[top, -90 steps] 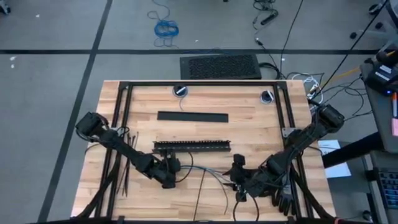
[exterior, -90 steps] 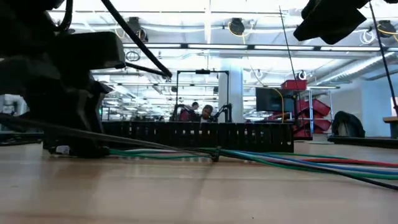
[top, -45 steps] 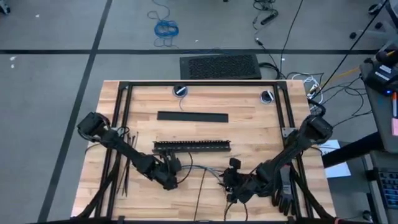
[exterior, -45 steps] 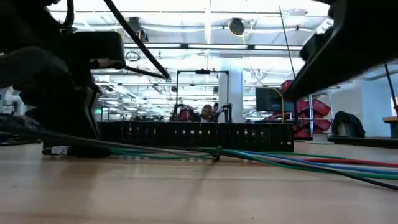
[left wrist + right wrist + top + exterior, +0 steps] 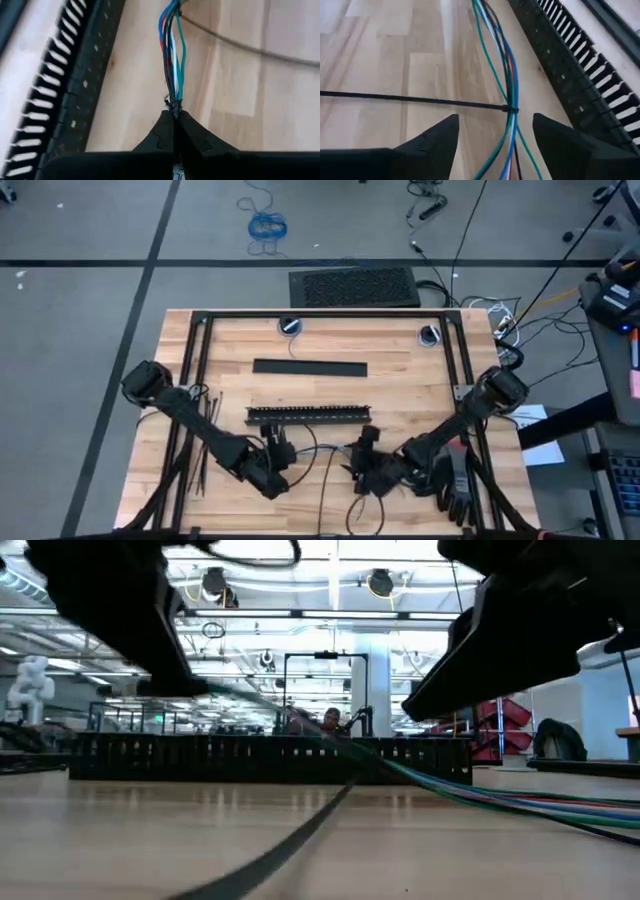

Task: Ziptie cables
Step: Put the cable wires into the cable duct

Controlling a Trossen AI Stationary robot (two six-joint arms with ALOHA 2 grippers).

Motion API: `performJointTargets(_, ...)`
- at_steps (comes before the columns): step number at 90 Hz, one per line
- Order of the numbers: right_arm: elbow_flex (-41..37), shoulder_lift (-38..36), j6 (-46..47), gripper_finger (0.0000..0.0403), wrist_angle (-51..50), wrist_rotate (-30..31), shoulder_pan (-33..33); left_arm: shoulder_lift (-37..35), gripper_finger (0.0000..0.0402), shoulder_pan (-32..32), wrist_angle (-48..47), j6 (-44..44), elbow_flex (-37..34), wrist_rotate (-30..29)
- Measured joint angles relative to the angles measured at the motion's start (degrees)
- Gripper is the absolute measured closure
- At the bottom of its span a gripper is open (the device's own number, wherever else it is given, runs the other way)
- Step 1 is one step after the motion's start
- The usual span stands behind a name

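the left end effector (image 5: 175, 116) is clamped on the dark joined end of the cables (image 5: 172, 60), low on the desk (image 5: 400, 395) at about 7 o'clock from its centre. the right end effector (image 5: 495, 137), fingers apart, hangs over the same bundle at about 5 o'clock, where a ziptie (image 5: 410, 99) is looped around the wires. a slotted black rail (image 5: 308, 415) lies just beyond at 12 o'clock.

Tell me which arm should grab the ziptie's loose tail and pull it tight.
Right. The left gripper is shut on the cables at their bound end, anchoring them. The right gripper is open, and the ziptie already looped around the bundle lies just ahead of its fingers, so it looks better placed.
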Motion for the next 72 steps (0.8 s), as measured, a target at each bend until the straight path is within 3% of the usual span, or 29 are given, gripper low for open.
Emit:
performJointTargets(24,0.0,0.9,0.0,0.0173,-0.5,-0.9,-2.3,0.0,0.0394,-0.6,-0.1,3.4,3.9,-2.5)
performJointTargets(42,0.0,0.9,2.4,0.021,-3.8,-0.9,-3.8,0.0,0.0394,-2.0,-0.1,7.5,6.7,-6.4)
performJointTargets(58,0.0,0.9,10.1,0.0265,-9.4,-0.9,-4.3,0.0,0.0394,-3.2,-1.8,8.8,8.7,-10.8)
performJointTargets(72,0.0,0.9,14.9,0.0343,-13.5,-0.9,-3.4,0.0,0.0394,-3.5,-8.4,5.0,9.4,-14.0)
